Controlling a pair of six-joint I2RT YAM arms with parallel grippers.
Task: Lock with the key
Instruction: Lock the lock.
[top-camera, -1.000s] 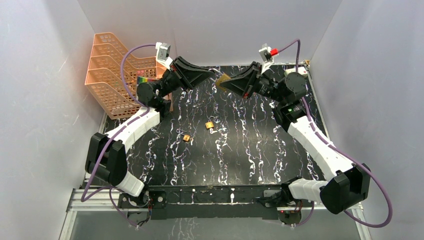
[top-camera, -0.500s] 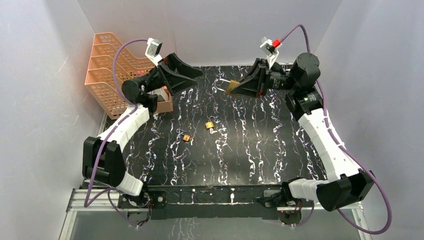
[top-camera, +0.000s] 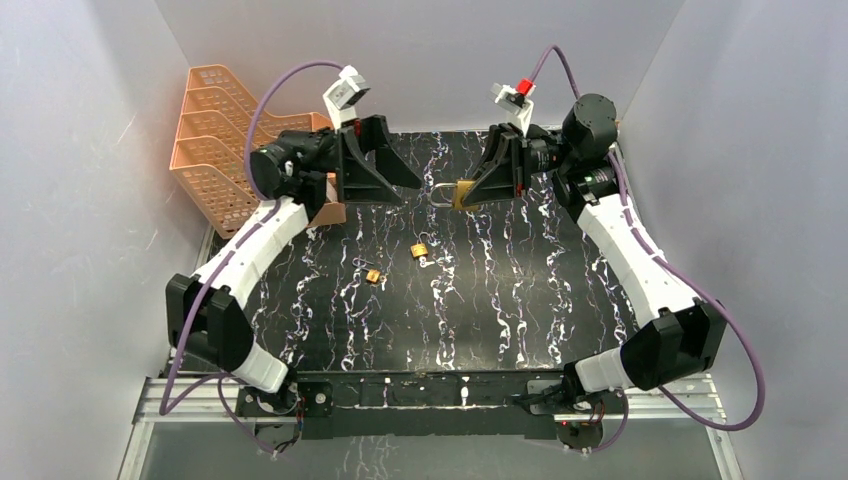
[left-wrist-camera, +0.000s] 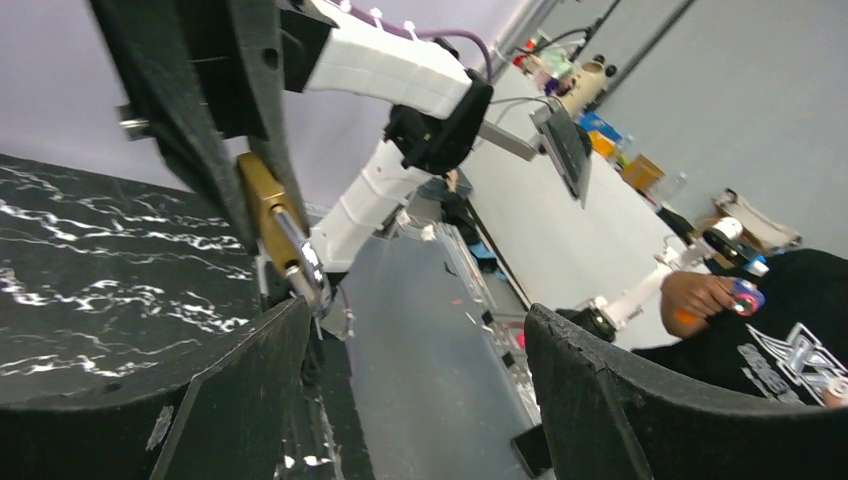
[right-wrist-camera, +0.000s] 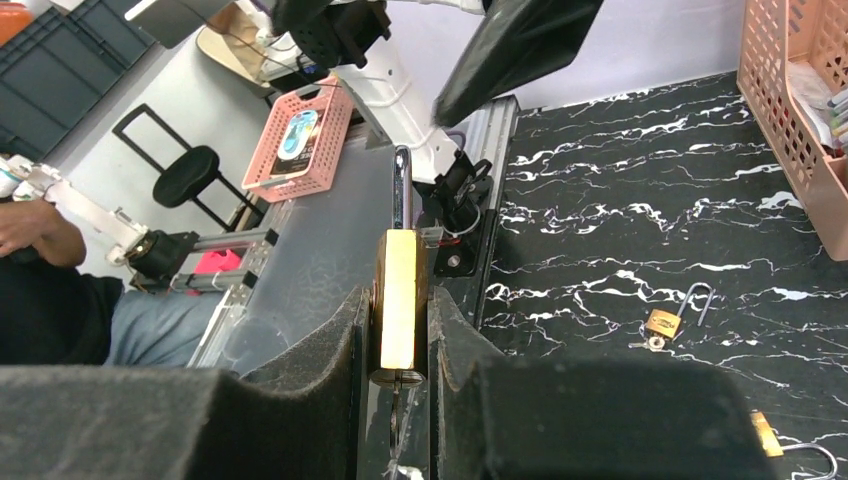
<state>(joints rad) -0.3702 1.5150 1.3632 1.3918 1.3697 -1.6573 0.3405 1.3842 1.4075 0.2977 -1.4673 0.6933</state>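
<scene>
Two right fingers (right-wrist-camera: 300, 400) clamp the brass padlock (right-wrist-camera: 398, 300) between them.

SITE: robotics lab | SIGNS: white-walled test booth (top-camera: 80, 200); aluminium rail frame (top-camera: 200, 392); workbench (left-wrist-camera: 570, 230) with monitor (left-wrist-camera: 565, 140); stool (right-wrist-camera: 190, 165); stacked grey crates (right-wrist-camera: 80, 40); person (left-wrist-camera: 790, 300) nearby

No legible text, white print on black shirt (left-wrist-camera: 800, 300) too blurred, brass padlock (right-wrist-camera: 398, 300) seen edge-on, no brand readable
</scene>
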